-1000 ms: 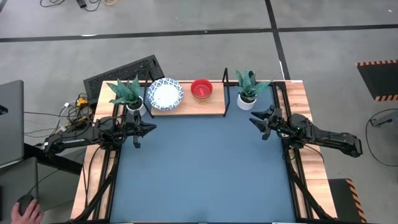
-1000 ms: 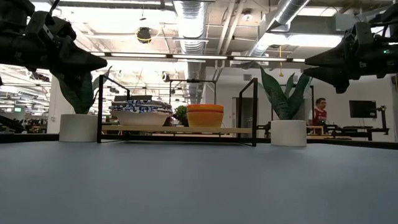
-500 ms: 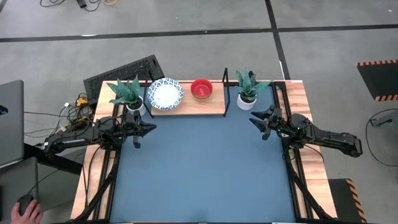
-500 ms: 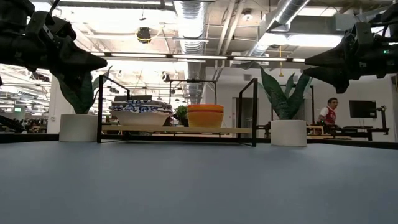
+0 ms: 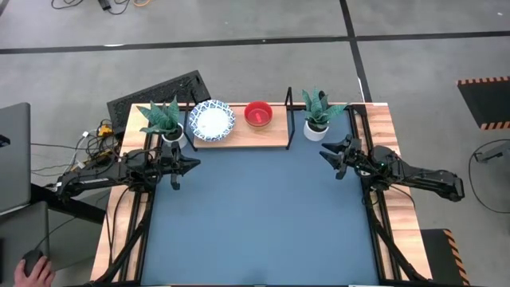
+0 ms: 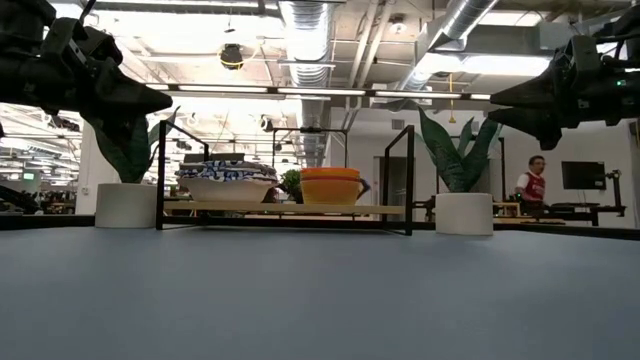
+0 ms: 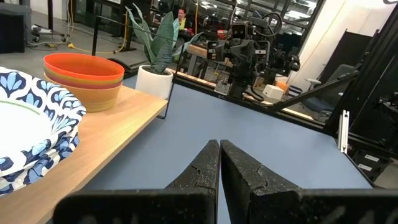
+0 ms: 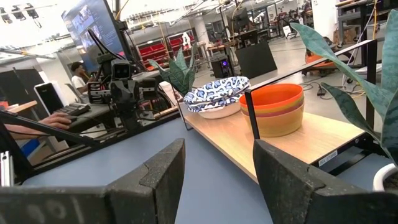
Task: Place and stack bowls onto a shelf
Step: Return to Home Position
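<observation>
Patterned bowls point(image 5: 213, 119), orange-topped stack point(image 5: 258, 114) on shelf point(image 5: 239, 136); left claw point(image 7: 219, 147) closed, right claw point(image 8: 219, 150) half open, empty.

The floor point(image 5: 239, 24) is grey, with dark lines across it. 2 patches with orange and black stripes point(image 5: 486, 100) lie well behind the right gripper point(image 8: 219, 146), away from where its fingers point. Far past those fingers stand a big bright screen point(image 8: 93, 25), red racks point(image 8: 155, 53) and a person point(image 8: 78, 73). Far past the fingers of the left gripper point(image 7: 219, 149) rises a white wall point(image 7: 314, 31). High above both sets of fingers run fat silver pipes point(image 6: 305, 30) and long bright lights point(image 6: 330, 93). A person in a red top point(image 6: 531, 182) stands beside a dark screen point(image 6: 581, 175).
</observation>
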